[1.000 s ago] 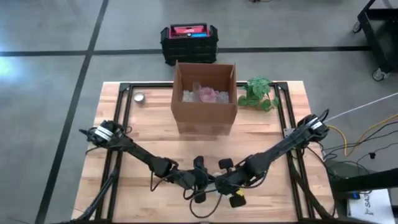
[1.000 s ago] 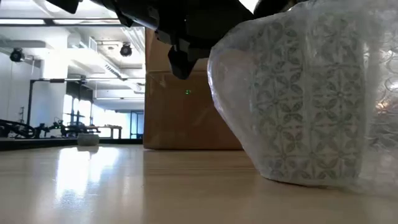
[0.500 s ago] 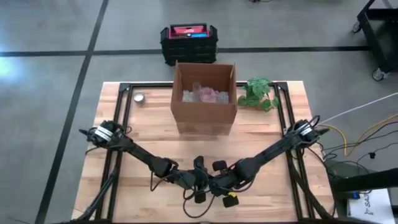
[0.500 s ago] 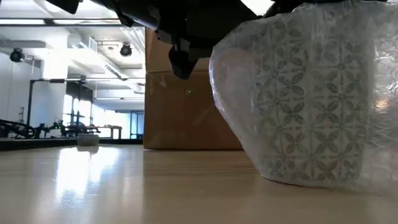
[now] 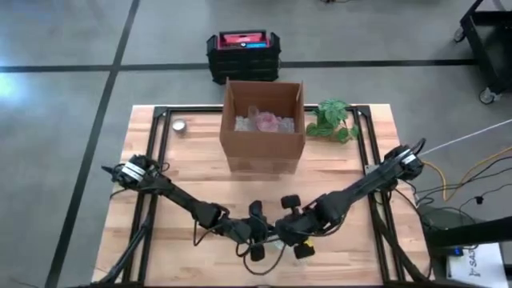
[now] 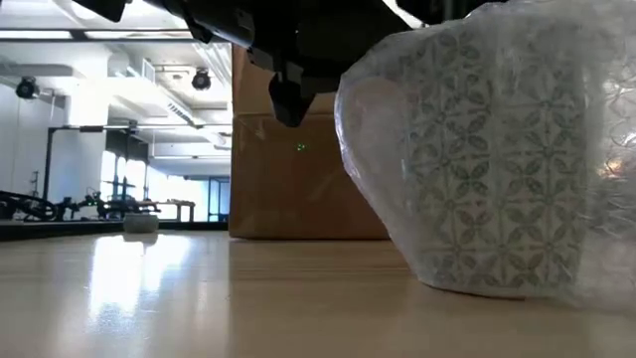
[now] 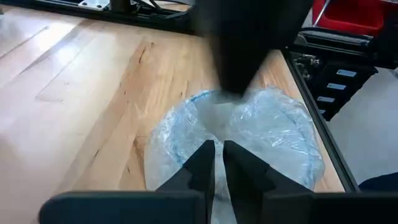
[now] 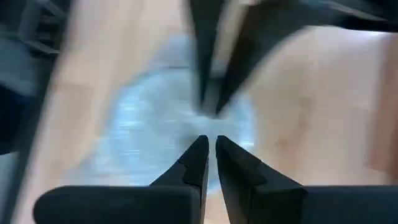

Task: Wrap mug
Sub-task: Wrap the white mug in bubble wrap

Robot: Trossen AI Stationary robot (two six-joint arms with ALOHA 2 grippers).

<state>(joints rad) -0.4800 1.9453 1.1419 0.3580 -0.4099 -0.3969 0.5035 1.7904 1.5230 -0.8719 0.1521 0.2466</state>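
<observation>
Look first at the back half of the table (image 5: 160,184): one open cardboard box (image 5: 264,128) stands at mid-width with pale and pink wrapped items inside, one small green plant (image 5: 332,120) sits just beside its right side, and one small round metal item (image 5: 179,126) lies well to its left near the back edge. Beyond the table, on the floor, you have one black stacked case with a red top (image 5: 243,56).

In the low view the box (image 6: 298,169) fills the middle ground directly behind the work, and dark arm parts hang across the top of that view, covering the box's upper part.

The mug (image 6: 487,159), one only, stands on the table near the front edge, about mid-width, already covered in clear bubble wrap (image 7: 249,134); a leaf-like pattern shows through the film. The high view does not show it clearly, as both grippers sit over it.

The left gripper (image 7: 214,168) is above the wrapped mug, fingers drawn nearly together with only a narrow slit between them; you cannot tell from these views whether they pinch the film. The right gripper (image 8: 210,163) faces it from the other side, above the same bundle, fingers likewise nearly together, and whether they hold wrap cannot be told. Each wrist view shows the other arm's dark fingers reaching down over the bundle.

Count: two arms, one mug, one box, one plant.
</observation>
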